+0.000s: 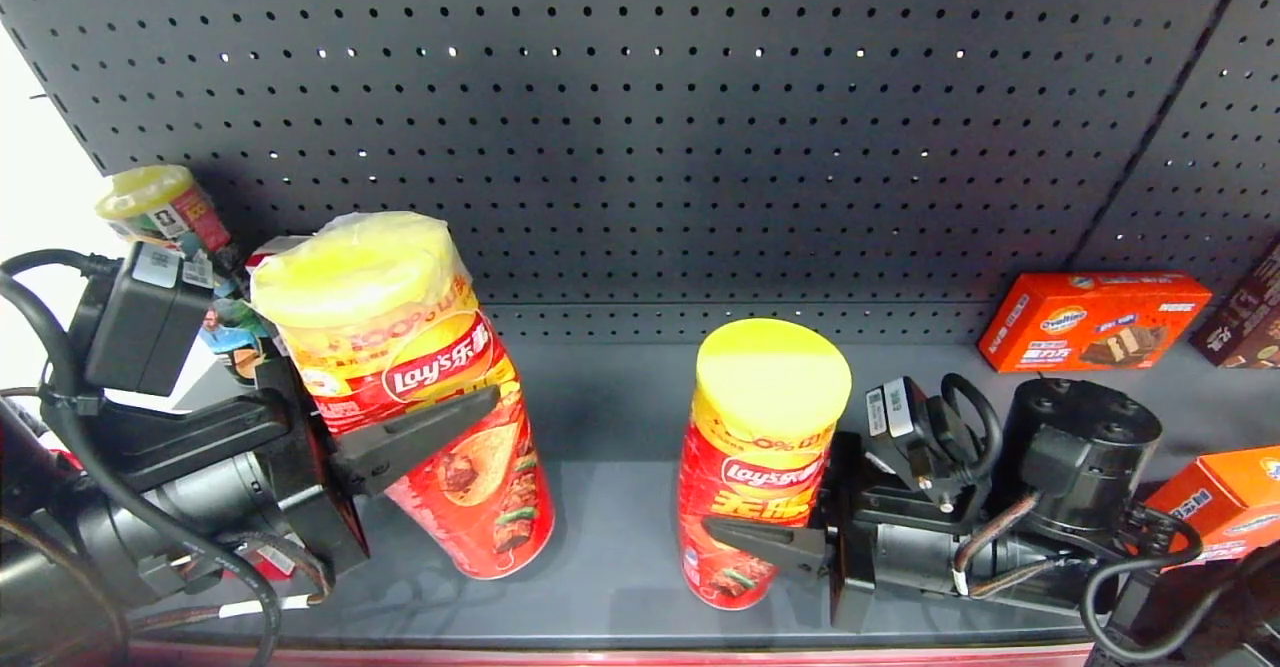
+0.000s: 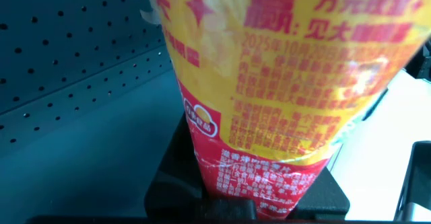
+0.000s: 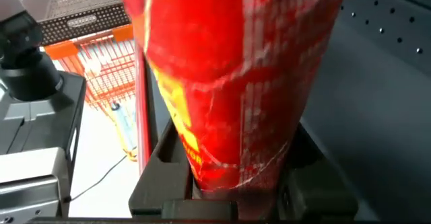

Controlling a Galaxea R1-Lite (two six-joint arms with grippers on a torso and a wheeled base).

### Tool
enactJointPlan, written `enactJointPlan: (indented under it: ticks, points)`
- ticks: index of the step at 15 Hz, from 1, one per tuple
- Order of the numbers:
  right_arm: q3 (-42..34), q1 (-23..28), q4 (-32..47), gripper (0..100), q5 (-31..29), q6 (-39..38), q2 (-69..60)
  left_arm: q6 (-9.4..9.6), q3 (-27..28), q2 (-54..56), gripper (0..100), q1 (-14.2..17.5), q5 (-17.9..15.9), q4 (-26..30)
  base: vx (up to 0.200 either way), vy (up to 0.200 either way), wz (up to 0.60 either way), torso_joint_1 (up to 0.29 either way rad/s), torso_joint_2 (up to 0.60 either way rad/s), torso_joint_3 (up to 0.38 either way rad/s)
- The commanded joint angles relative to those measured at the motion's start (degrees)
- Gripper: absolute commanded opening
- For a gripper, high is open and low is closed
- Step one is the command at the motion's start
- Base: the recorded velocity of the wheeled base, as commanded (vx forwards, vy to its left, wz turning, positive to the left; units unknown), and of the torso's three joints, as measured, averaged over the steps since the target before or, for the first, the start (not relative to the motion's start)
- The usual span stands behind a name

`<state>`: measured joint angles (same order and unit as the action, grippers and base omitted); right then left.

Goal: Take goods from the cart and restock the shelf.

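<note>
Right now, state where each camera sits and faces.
Head view: on the head, facing forward and down at the shelf; both arms show.
Left wrist view: on the left wrist, facing along the left pincer at the left can.
Right wrist view: on the right wrist, facing along the right pincer at the right can.
Shared: head view shows both cans too.

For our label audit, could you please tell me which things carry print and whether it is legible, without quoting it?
Left chip can: logo and some back print legible.
Right chip can: logo legible.
Orange box: logo legible, rest too small.
Yellow-lidded cup: too small.
</note>
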<state>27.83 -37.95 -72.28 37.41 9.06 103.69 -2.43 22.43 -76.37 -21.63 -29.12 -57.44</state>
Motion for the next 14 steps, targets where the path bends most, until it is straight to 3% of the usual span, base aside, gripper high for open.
enactJointPlan:
  ticks: [1, 2, 3, 8, 11, 14]
  points:
    - [-1.55, -0.02, 0.12, 0, 0.03, 0.00, -0.16, -0.04, -0.02, -0.18, 0, 0.01, -0.06, 0.05, 0.000, 0.000, 0.00, 0.000, 0.00, 0.000]
    - [-1.73, -0.11, 0.03, 0, 0.03, 0.08, -0.16, -0.04, -0.02, -0.27, 0, 0.01, -0.06, -0.04, 0.000, 0.000, 0.00, 0.000, 0.00, 0.000]
    - [-1.82, -0.02, 0.12, 100, -0.15, 0.52, -0.33, -0.04, -0.02, -0.27, 0, 0.01, -0.06, 0.05, 0.000, 0.000, 0.00, 0.000, 0.00, 0.000]
    - [-4.28, 0.60, 0.21, 100, -2.26, 0.43, -7.45, -0.04, -1.86, 0.08, 0, 0.01, -0.06, -0.39, 0.000, 0.000, 0.00, 0.000, 0.00, 0.000]
    - [-9.11, 3.32, 0.38, 100, -2.34, 0.35, -18.09, -0.04, -1.34, 0.08, 0, 0.09, 0.03, -0.39, 0.000, 0.000, 0.00, 0.000, 0.00, 0.000]
    - [-15.17, 12.37, 1.79, 100, -3.93, 0.26, -34.70, 0.05, -1.34, 0.08, 0, 0.01, 0.12, -0.39, 0.000, 0.000, 0.00, 0.000, 0.00, 0.000]
